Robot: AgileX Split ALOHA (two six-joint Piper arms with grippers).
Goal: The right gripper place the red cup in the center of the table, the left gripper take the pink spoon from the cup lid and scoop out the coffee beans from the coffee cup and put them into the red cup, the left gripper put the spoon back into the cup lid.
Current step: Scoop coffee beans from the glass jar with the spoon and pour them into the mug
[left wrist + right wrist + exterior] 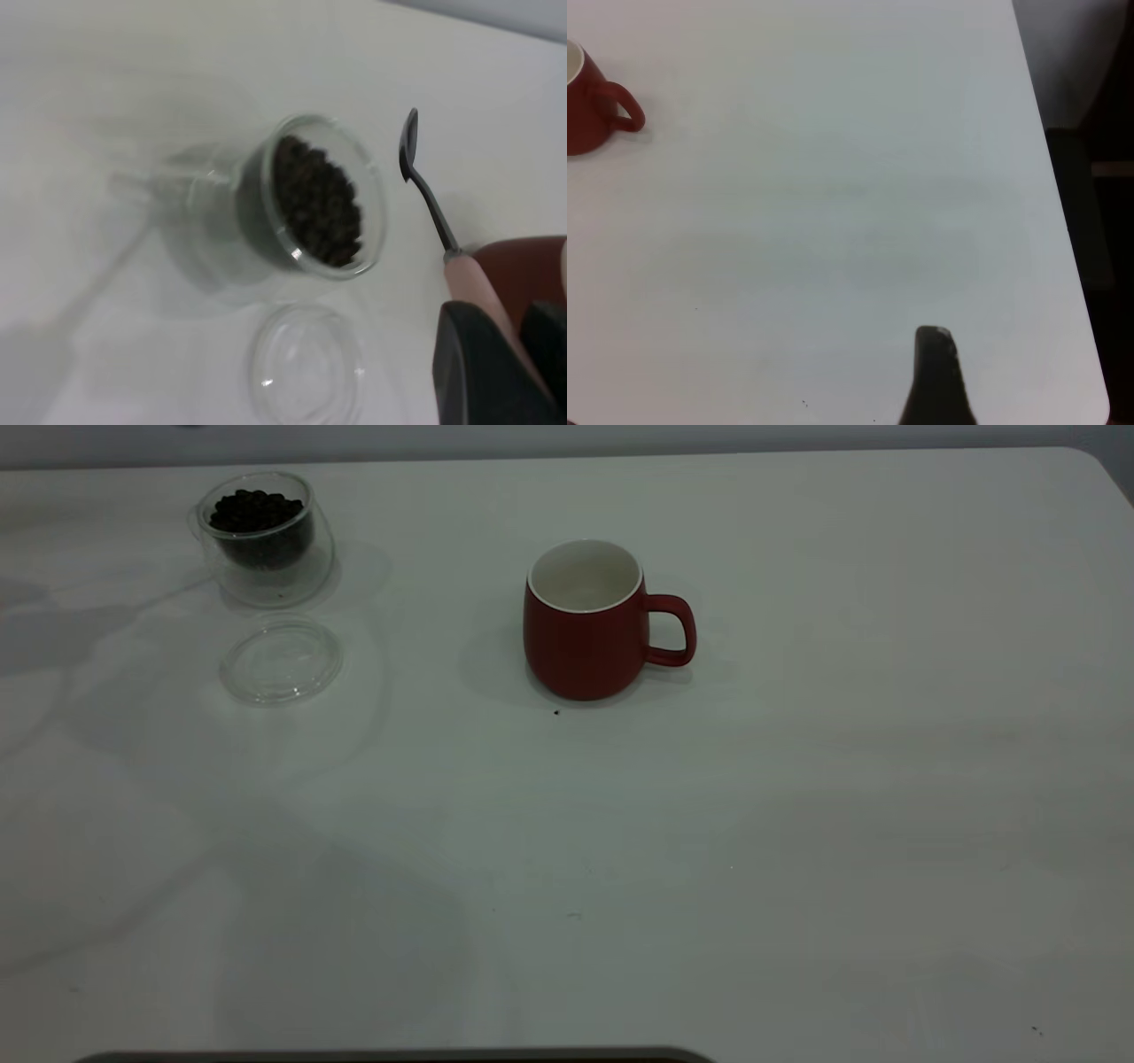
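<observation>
3 things stand on the table (797, 824) in the exterior view: the red cup (585, 633) near the middle, upright, its handle pointing right; the coffee cup (264, 536) at the far left; and the lid (282, 660) lying flat just near of that cup, apart from it. The coffee cup holds a heap of beans (257, 512) and stands upright.

Neither arm shows in the exterior view. In the left wrist view the left gripper (500, 372) is closed on the pink handle of the spoon (434, 208). The spoon's long axis runs straight out from the fingers, with the metal bowl at the outer end, held in the air well above the coffee cup's rim and outside it. The bowl looks empty. The lid there carries nothing.

In the right wrist view only 1 dark fingertip of the right gripper (937, 376) shows, over bare table well right of the red cup; I cannot tell its state.
</observation>
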